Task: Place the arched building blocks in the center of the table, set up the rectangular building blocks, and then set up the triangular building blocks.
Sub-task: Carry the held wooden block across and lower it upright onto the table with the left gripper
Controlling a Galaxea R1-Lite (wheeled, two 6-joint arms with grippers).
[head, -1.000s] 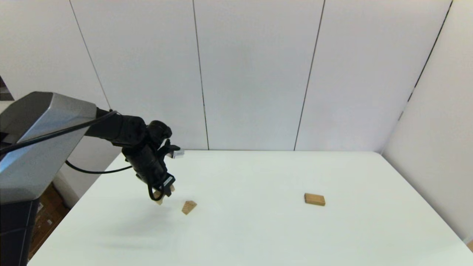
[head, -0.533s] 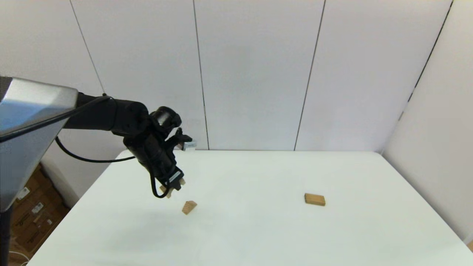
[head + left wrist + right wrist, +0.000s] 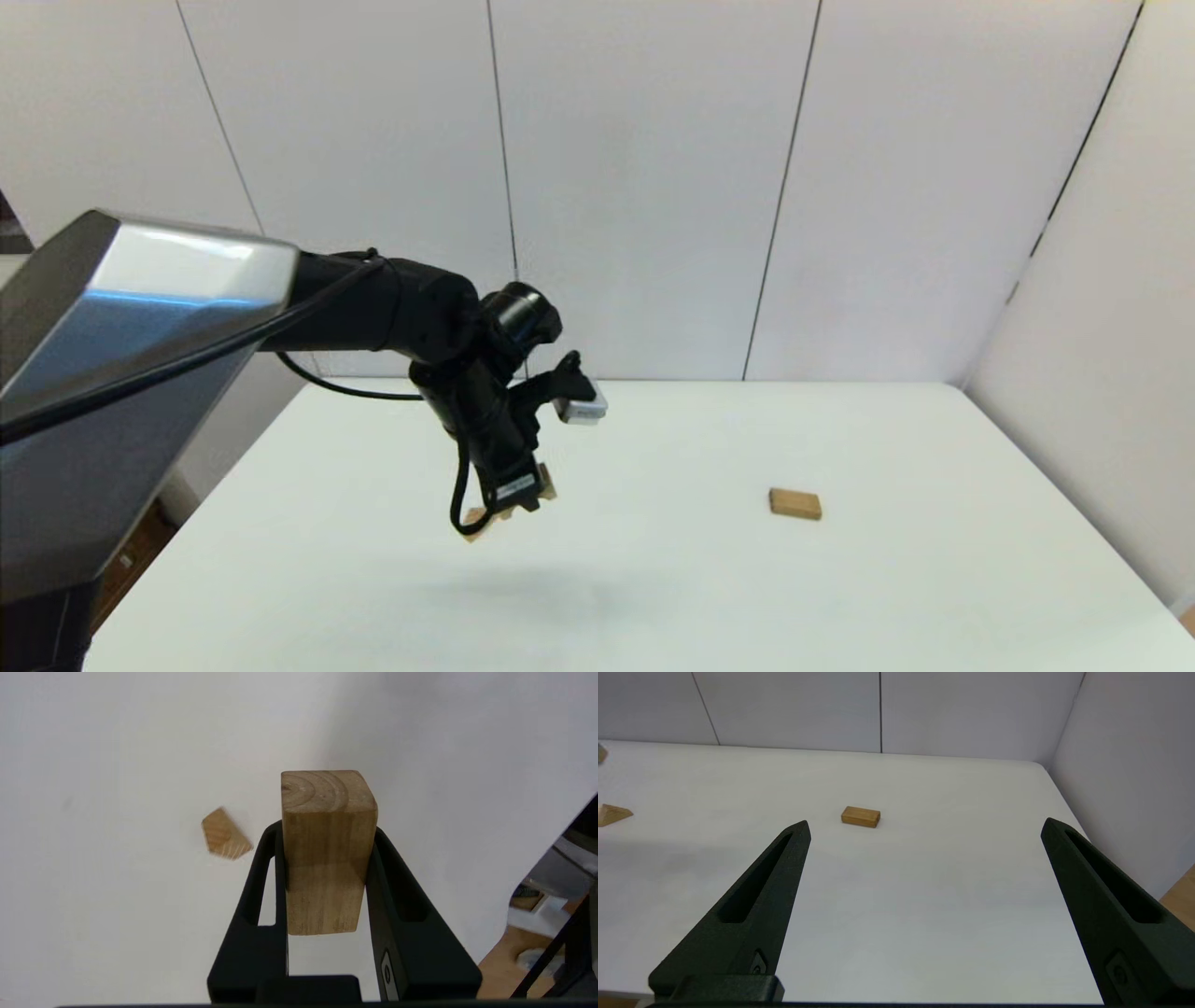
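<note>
Reached in from the left side over the white table (image 3: 653,579) with the left arm, silver upper link nearest the head camera. Hung the left gripper (image 3: 519,499) in the air, pointing down, left of the table's middle, clear of the surface, with a soft shadow thrown on the top below. Clamped the arched building block (image 3: 327,849) between the two black fingers (image 3: 261,882), narrowed to the block's own width and pressed flat on its two opposite sides. Showed only slivers of that block (image 3: 545,485) beside the fingers in the head view, and in the left wrist view an end-grain face turned away from the wrist; could not make out the curved cut-out from there. Left the triangular building block (image 3: 224,834) lying on the table, apart from the held block, partly hidden behind the gripper's lower left in the head view, and seen again at the left edge of the right wrist view (image 3: 612,813). Left the rectangular building block (image 3: 794,504) lying flat on its broad face, well apart to the right, alone on the right half of the table (image 3: 860,816). Kept the right gripper (image 3: 925,823) out of the head view, low at the near edge of the table, fingers (image 3: 775,891) spread wide with nothing between them, facing the rectangular block.
</note>
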